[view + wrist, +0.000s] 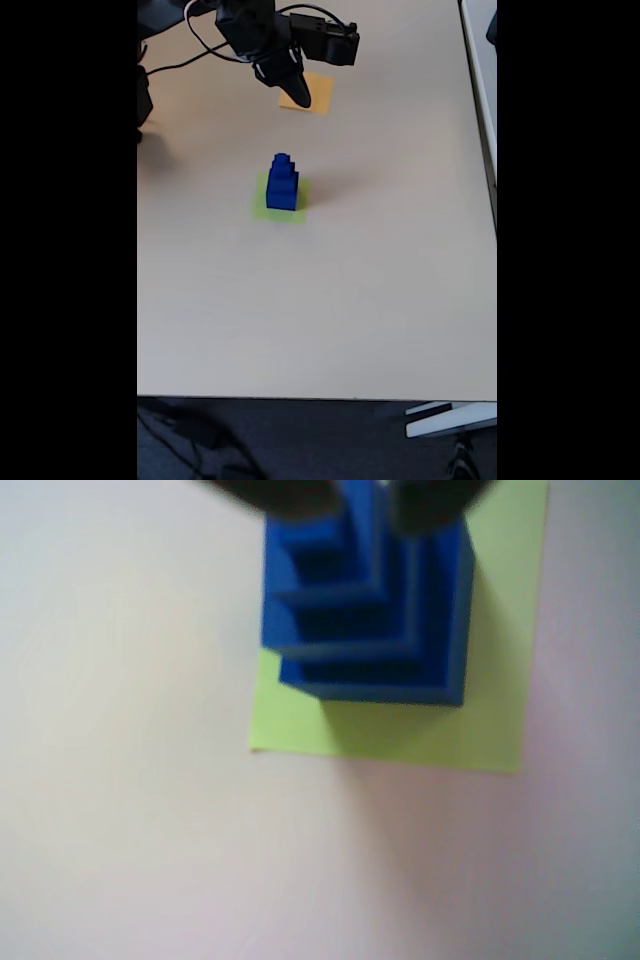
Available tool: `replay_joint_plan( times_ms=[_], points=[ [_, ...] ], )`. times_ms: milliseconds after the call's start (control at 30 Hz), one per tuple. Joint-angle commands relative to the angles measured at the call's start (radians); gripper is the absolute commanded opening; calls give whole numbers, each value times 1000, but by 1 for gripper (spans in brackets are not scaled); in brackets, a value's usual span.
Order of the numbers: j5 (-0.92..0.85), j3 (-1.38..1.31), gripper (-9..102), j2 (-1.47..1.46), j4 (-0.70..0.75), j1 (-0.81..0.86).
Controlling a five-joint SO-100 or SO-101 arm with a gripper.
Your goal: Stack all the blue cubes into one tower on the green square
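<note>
Wrist view: the tower (pixel 372 620) of blue cubes stands stepped on the green square (pixel 420 730), dark end effector (pixel 362 500) tips blurred above. Fixed view: end effector (pixel 297 92) hangs over the orange square (pixel 318 95), well apart from the tower (pixel 282 183) mid-bench (pixel 380 300); whether it's apart or together, I can't tell.
</note>
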Motion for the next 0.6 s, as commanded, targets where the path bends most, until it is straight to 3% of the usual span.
replay_joint_plan(
  times_ms=[0, 567],
  points=[
    [52, 89, 0, 153, 38, -11],
    [-52, 276, 0, 195, 52, 129]
  ],
)
